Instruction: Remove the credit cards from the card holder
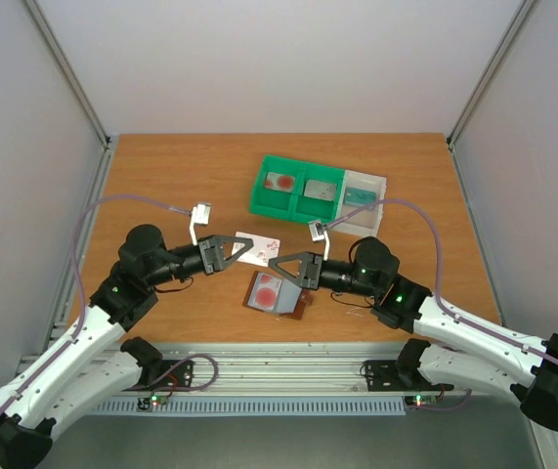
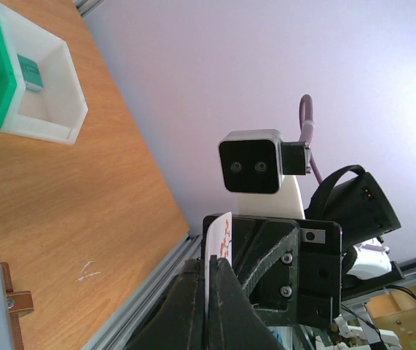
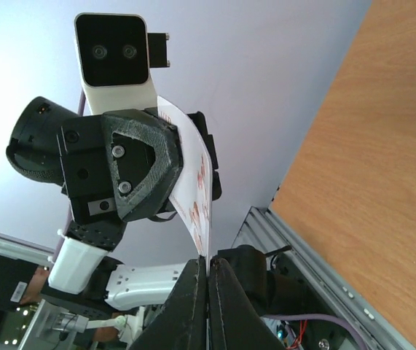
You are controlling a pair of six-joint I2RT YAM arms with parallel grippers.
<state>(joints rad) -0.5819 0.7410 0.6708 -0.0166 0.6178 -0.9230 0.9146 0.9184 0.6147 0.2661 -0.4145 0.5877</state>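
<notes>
Left gripper (image 1: 245, 249) is clamped tight on a white card (image 1: 261, 244) with red print, seen edge-on between its fingers in the left wrist view, and the right gripper (image 1: 273, 264) has its jaws pinched together on the opposite edge of that same card: in the right wrist view the card's edge runs straight down into the slit between its fingers. So both arms have the card, held up off the table between them, its long side running from one gripper to the other. Just below and to the near side lies the card holder (image 1: 277, 293), open and flat on the wood, and a card with a red circle shows in its pocket. The right gripper sits almost over the holder's far edge, nearer than the left, so I'd judge it better placed for the next reach. The green-and-white tray (image 1: 259, 195) waits beyond, well apart.
</notes>
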